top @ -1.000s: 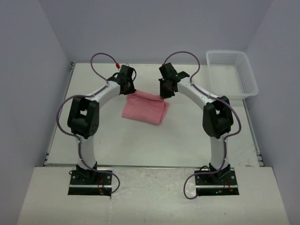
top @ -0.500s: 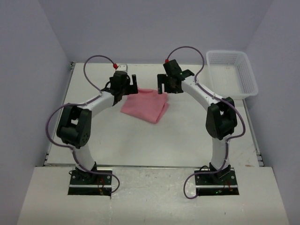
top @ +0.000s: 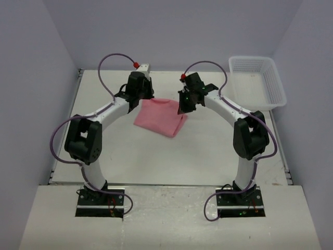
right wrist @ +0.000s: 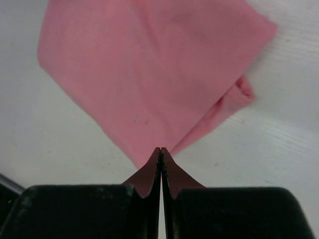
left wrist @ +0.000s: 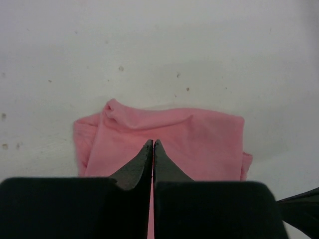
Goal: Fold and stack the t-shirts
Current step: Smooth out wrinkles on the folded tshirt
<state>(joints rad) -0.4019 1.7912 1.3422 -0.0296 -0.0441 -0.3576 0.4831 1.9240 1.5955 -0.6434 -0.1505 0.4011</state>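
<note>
My left end effector point(left wrist: 153, 143) and right end effector point(right wrist: 160, 149), fingers together, poised at the folded salmon-pink thin-fabric t-shirt's point(top: 158, 115) far edge; best to grasp both corners evenly.

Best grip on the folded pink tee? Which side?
Probably two corners of one edge, one per arm, from above. The folded salmon-pink t-shirt lies flat on the white table, so only edges offer a pinch. One corner has a bunched ridge; elsewhere a lower layer pokes out, so catch every layer.
</note>
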